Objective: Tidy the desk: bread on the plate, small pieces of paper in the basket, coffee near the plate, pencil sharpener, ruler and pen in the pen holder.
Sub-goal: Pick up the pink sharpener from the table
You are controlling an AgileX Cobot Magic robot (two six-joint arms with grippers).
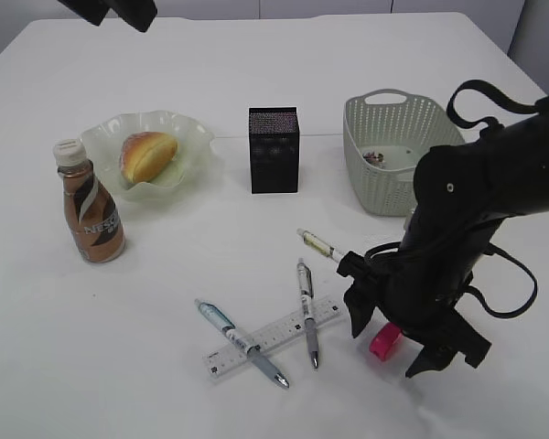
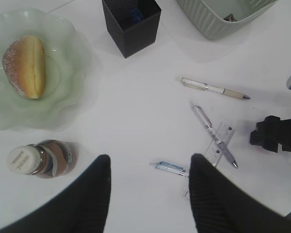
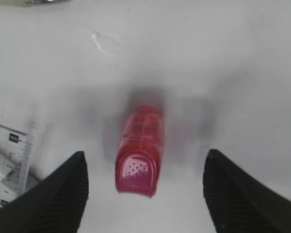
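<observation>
A plain white tabletop [image 1: 256, 55] carries everything we work with. The bread [image 1: 147, 155] already lies on the pale green plate [image 1: 194, 137] and the coffee bottle [image 1: 89, 203] stands just beside that plate. The basket [image 1: 366, 169] at the back right holds a few small scraps, and the black pen holder [image 1: 274, 149] stands between plate and basket. Three pens are loose on the table: a white one [image 1: 318, 244], a grey one [image 1: 306, 311] and a blue one [image 1: 241, 342], the last two lying across the ruler [image 1: 273, 337].

Our right gripper [image 3: 144, 194] hangs low over the pink pencil sharpener [image 3: 140, 148], its fingers [image 3: 63, 189] spread wide with the sharpener lying free between them, touching neither. We judge the step in hand to be picking this sharpener up for the holder. To do it well, we should stay centred on its long body, come down until the pads flank its sides, and close across the narrow width, not the length. The ruler's end lies near the left-hand finger in the wrist view, so we keep clear of it.

Our left gripper [image 2: 150, 194] hovers high above the table, part open and holding nothing.
</observation>
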